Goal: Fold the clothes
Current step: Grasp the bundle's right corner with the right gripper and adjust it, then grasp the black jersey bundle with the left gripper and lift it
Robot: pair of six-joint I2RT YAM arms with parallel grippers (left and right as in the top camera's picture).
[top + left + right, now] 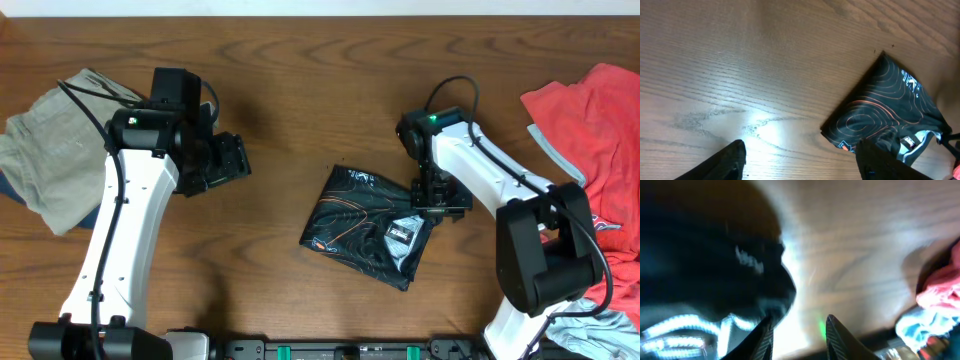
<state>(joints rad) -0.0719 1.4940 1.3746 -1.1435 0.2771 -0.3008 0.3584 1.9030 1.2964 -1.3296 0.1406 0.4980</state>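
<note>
Lab: wooden table [320,60]; two mounted robot arms [120,230]

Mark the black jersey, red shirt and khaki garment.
black jersey [360,222]: overhead view, middle of the folded bundle.
red shirt [600,120]: overhead view, its upper bunched part.
khaki garment [55,150]: overhead view, middle of the crumpled cloth.

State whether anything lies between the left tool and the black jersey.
Nothing visible does. Only bare table separates the open left tool from the jersey, which lies folded mid-table.

Wood table [300,80]: black jersey [365,225] centre, red shirt [600,110] right, khaki cloth [50,150] left.
</note>
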